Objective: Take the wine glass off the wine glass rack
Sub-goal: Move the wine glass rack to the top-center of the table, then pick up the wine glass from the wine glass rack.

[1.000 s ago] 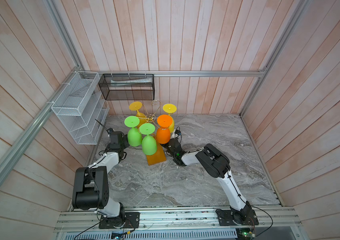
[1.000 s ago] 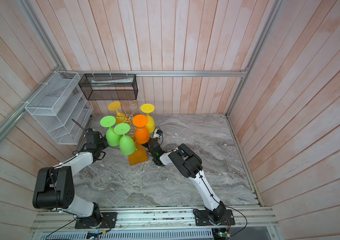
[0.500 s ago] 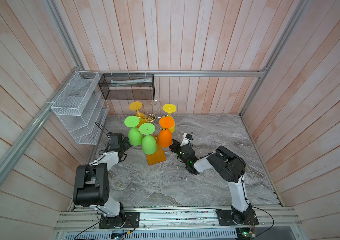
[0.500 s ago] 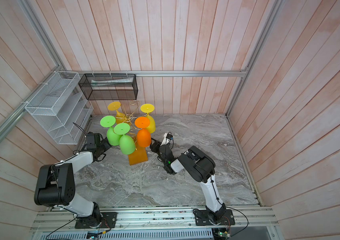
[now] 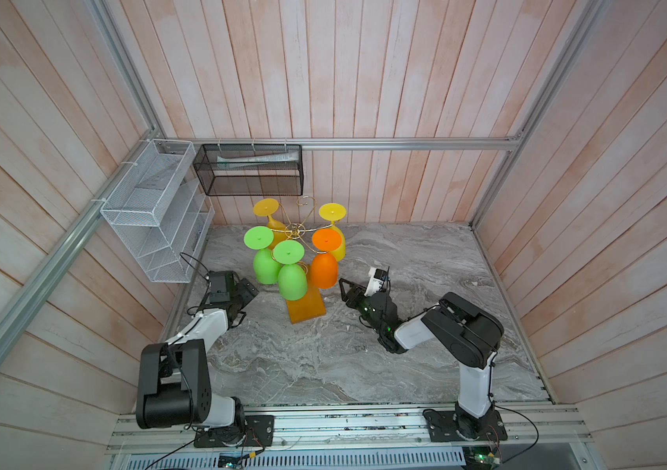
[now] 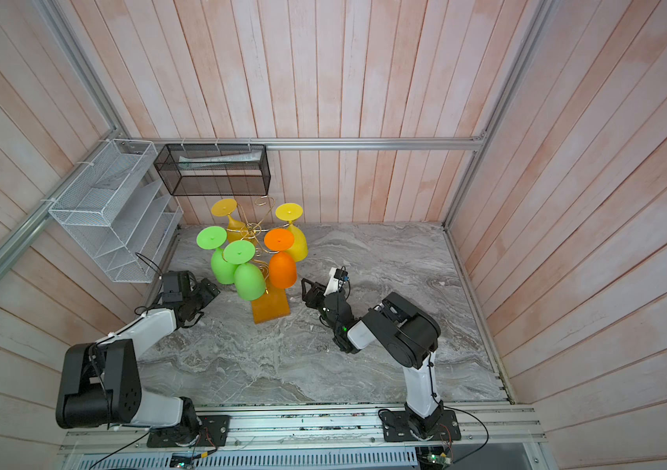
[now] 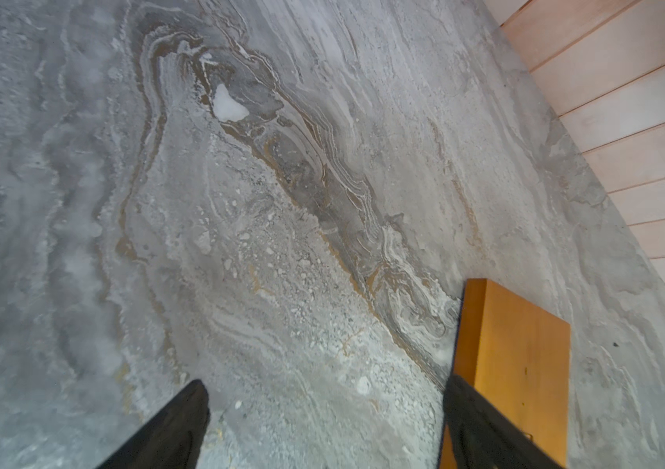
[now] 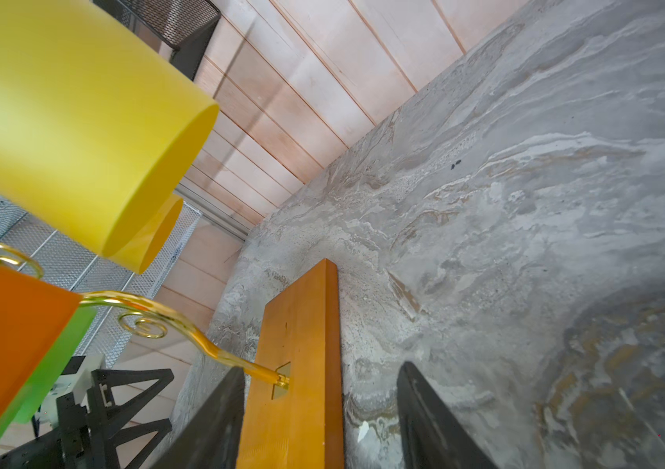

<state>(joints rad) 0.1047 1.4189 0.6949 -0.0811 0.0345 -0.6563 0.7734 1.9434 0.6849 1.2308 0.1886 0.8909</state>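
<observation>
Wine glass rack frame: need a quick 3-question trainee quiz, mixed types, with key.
1. Count: how many glasses hang upside down on the rack?
2. Pick one: which glass hangs nearest the right fingers? A a green glass, B the orange glass, C a yellow glass.
3. True or false: the left fingers are clamped on a green glass.
Key: 1. Five. 2. B. 3. False; they stand apart, gripping nothing.
</observation>
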